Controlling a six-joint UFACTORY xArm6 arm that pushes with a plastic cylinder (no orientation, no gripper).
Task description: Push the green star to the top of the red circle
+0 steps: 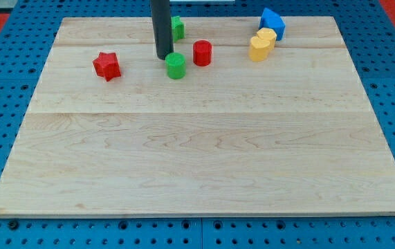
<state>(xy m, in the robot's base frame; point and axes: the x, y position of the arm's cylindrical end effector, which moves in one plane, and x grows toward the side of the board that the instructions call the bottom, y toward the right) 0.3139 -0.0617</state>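
My tip [164,57] rests on the board near the view's top, just left of and touching or almost touching a green round block [176,66]. A second green block [178,28] sits above it at the board's top edge. The rod partly hides it, and its jagged outline suggests the star. The red circle [202,52] stands right of the tip, up and to the right of the green round block. The green block at the top lies up and to the left of the red circle, a short gap away.
A red star [106,66] lies to the left of the tip. A blue block [272,23] and two yellow blocks [267,36] [258,48] cluster at the top right. The wooden board [197,159] sits on a blue pegboard.
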